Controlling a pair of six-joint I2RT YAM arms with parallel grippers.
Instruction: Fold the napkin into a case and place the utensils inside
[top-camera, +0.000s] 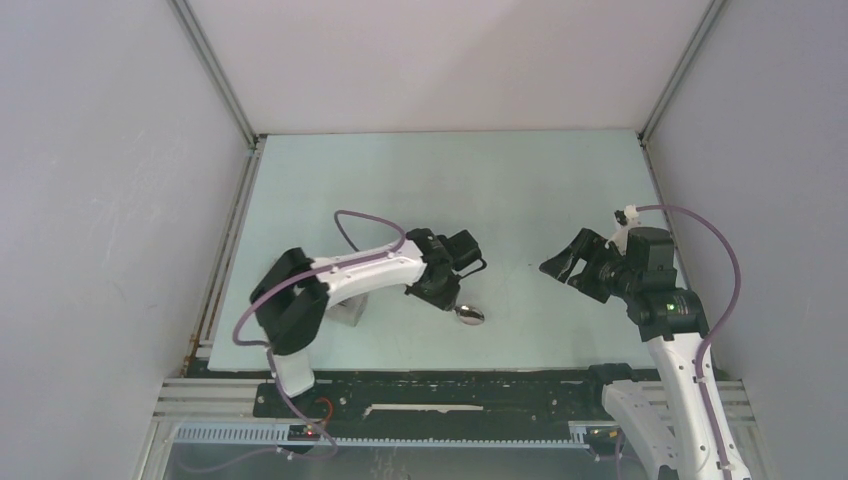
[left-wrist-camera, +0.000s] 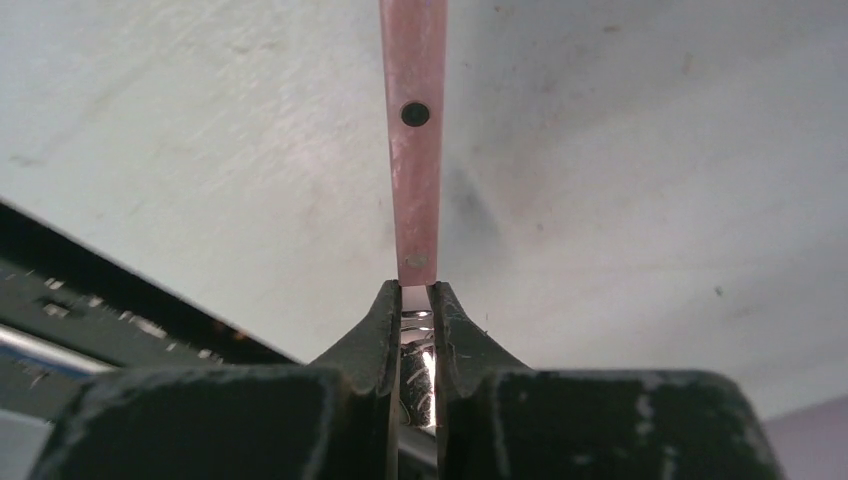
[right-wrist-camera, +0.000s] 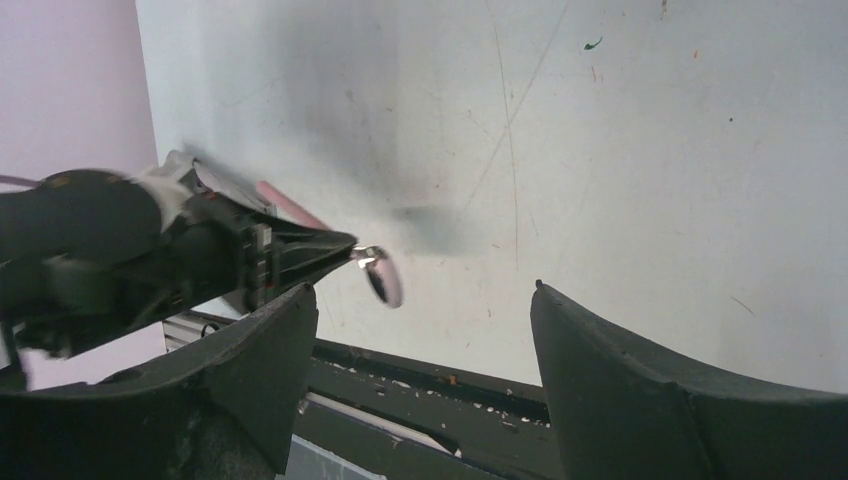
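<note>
The left arm (top-camera: 360, 270) bends back at its elbow by the near left corner of the surface (top-camera: 450, 180). Then it reaches to the right, low over the surface, toward the middle of the near edge. Its left jaws point down and are pinched tight on the thin metal neck of the spoon (top-camera: 468, 315). The shiny bowl sticks out of the jaws toward the right. The pink handle (left-wrist-camera: 413, 140) sticks out the other way. I cannot tell if the bowl touches the surface.

The right arm (top-camera: 690, 370) stands up by the near right corner and leans in toward the middle. Its right jaws are spread wide and hold nothing. They face the spoon from the right and stay well apart from it.
</note>
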